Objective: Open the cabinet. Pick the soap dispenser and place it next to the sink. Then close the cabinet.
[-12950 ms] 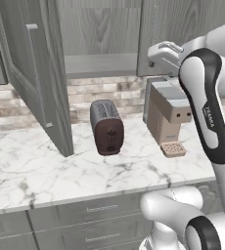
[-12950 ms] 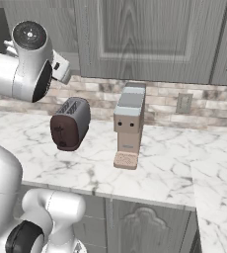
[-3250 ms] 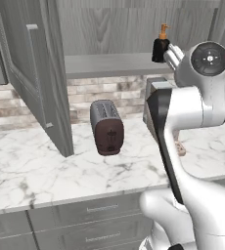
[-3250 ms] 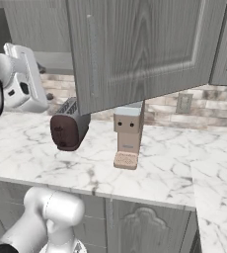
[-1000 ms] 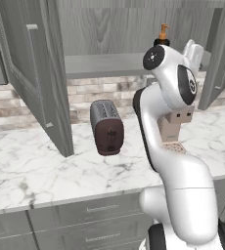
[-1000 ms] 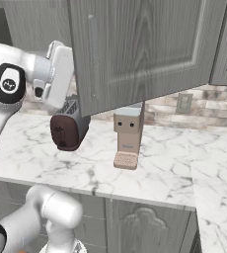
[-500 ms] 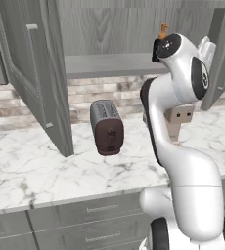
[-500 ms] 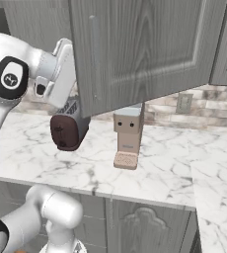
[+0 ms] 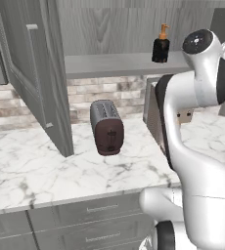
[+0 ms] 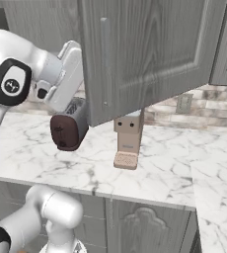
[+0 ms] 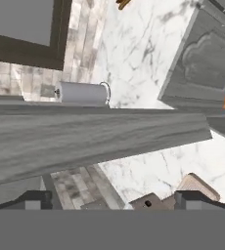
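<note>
The cabinet stands open, its left door (image 9: 33, 78) swung out over the counter and its right door (image 10: 150, 54) swung toward the right base camera. On the grey shelf (image 9: 109, 63) inside stands the soap dispenser (image 9: 160, 45), a dark bottle with an orange pump, upright and untouched. My arm's upper joint (image 9: 205, 53) is just to the right of it, and my hand reaches behind the right door. In the hand view my gripper (image 11: 114, 200) is open with nothing between its fingertips (image 11: 33, 199), facing that door's edge (image 11: 95, 132). The sink is out of view.
A dark toaster (image 9: 107, 128) and a beige coffee machine (image 10: 128, 138) stand on the marble counter (image 9: 31, 166) under the cabinet. A paper towel roll (image 11: 82, 93) stands on the counter in front of the brick wall. Drawer fronts (image 9: 95, 210) run below the counter edge.
My arm's upper joint has swung right and up, uncovering the soap dispenser on the shelf. The hand has moved further behind the right door. The gripper stays open.
</note>
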### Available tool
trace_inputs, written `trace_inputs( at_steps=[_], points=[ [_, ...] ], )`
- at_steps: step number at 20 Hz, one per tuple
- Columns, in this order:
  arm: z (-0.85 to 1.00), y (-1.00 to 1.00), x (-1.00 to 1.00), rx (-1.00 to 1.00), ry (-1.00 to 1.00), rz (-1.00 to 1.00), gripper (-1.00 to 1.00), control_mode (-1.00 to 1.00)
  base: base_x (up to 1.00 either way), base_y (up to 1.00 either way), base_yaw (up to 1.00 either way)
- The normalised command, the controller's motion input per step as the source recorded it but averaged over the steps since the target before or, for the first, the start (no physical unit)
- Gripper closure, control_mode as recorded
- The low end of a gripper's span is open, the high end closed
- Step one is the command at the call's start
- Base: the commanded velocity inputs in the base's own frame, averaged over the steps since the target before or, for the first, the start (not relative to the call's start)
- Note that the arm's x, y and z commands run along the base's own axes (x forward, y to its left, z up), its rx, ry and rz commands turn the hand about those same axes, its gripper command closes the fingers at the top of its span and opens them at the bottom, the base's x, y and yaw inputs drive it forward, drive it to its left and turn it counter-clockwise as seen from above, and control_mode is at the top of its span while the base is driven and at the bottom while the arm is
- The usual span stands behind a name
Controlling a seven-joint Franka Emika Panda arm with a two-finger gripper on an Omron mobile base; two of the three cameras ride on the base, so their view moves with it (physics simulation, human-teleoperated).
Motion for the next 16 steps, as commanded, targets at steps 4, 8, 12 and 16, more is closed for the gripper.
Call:
trace_inputs(
  at_steps=[4, 8, 12, 16],
  points=[
    [-0.06, -0.33, -0.17, 0.13, -0.17, -0.09, -1.0, -1.0, 0.0, 0.0, 0.0],
    [-0.02, -0.51, -0.1, 0.11, -0.13, -0.08, -1.0, -1.0, 0.0, 0.0, 0.0],
    [0.0, -0.53, -0.12, 0.08, -0.14, -0.09, -1.0, -1.0, 0.0, 0.0, 0.0],
    [0.0, -0.53, -0.13, 0.07, -0.14, -0.09, -1.0, -1.0, 0.0, 0.0, 0.0]
  ],
)
